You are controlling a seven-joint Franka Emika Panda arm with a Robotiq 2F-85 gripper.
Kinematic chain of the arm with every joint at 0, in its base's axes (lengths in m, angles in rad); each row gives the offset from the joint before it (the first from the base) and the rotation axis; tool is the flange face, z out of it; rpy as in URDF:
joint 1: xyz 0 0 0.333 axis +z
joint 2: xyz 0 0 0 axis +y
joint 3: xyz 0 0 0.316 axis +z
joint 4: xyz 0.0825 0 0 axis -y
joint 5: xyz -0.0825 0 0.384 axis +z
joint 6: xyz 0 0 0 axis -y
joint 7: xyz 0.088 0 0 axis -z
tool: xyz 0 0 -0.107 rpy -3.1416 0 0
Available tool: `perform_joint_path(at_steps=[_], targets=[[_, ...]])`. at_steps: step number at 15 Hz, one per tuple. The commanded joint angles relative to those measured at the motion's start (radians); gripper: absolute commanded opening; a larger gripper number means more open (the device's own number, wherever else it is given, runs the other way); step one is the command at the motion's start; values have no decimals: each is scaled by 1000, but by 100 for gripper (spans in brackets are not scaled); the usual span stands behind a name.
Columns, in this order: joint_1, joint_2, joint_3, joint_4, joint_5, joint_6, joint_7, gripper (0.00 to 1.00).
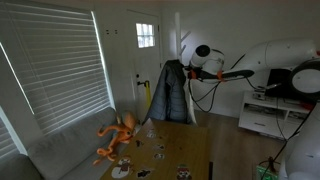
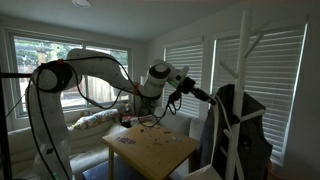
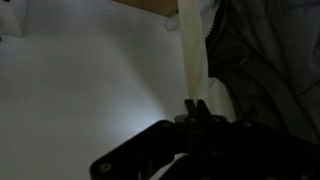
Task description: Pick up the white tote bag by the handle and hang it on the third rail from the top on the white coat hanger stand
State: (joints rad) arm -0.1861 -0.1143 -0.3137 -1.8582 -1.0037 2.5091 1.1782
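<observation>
The white coat hanger stand (image 2: 243, 55) rises at the right with a dark jacket (image 2: 243, 135) hung on it; the jacket also shows in an exterior view (image 1: 175, 95). My gripper (image 2: 208, 96) is stretched out against the stand, at the jacket's top (image 1: 172, 64). In the wrist view the fingers (image 3: 196, 104) are pressed together on a cream strap, the tote bag handle (image 3: 191, 50), which runs straight up from them. The white tote bag (image 2: 205, 135) hangs below the gripper beside the jacket. Which rail is nearest, I cannot tell.
A wooden table (image 2: 160, 152) with small items stands under the arm and also shows in an exterior view (image 1: 185, 140). An orange plush octopus (image 1: 118, 135) lies on a grey sofa (image 1: 70, 150). Blinds cover the windows (image 1: 55, 65). A white cabinet (image 1: 265, 115) stands behind.
</observation>
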Motion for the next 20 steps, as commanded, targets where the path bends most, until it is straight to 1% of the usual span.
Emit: perform_joint_path(at_steps=[1,3,4,5,6,11,14,20], targets=[[-36,3,34,3,11,2,-11,4],[-40,13,33,3,11,2,-11,4],[-40,17,32,3,10,2,-11,1],[-48,16,29,3,1,1,6,1],[-51,8,29,2,6,-4,7,1],[-76,-50,45,1,-46,-45,43,1],[-80,-89,71,-4,-74,-94,67,1],[-71,-135,127,17,-153,-111,125,1]])
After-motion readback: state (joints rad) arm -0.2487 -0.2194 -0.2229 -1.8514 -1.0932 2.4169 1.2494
